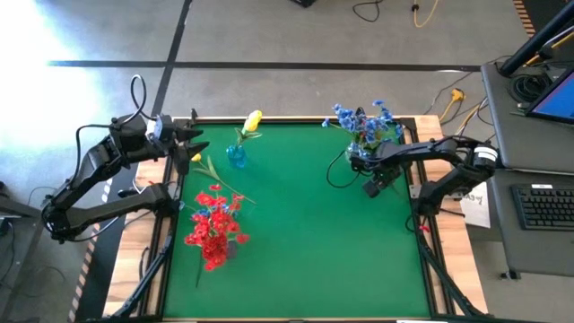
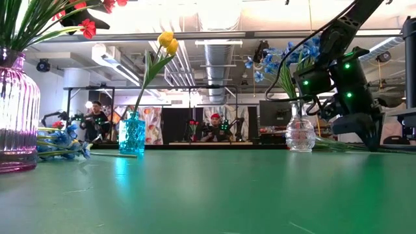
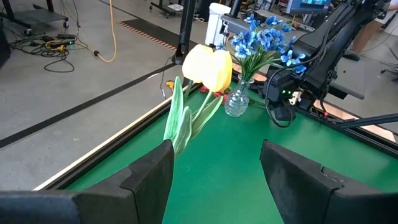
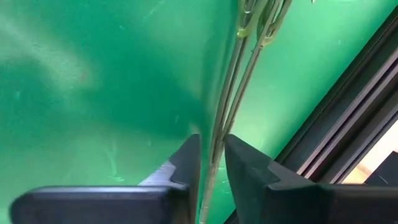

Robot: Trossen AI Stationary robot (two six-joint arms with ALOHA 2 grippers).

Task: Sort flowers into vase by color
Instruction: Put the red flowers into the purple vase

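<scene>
On the green table there are three vases. Far right, a clear vase holds a bunch of blue flowers. Far left-ish, a small teal vase has two yellow flowers standing in it, leaning a bit. On the left and nearer sits a pink vase packed with red flowers. One more yellow flower lies loose on the mat just left of the teal vase, and in the low view a few blue ones lie flat on the mat by the pink vase.

Right gripper is just beside the clear vase, on its near side, with its fingers almost closed around a couple of thin green stems running between them; can't tell which blossoms those belong to.

Left gripper hovers at the far left edge, fingers spread wide with nothing between them, pointing at the yellow flowers in the teal vase.
</scene>
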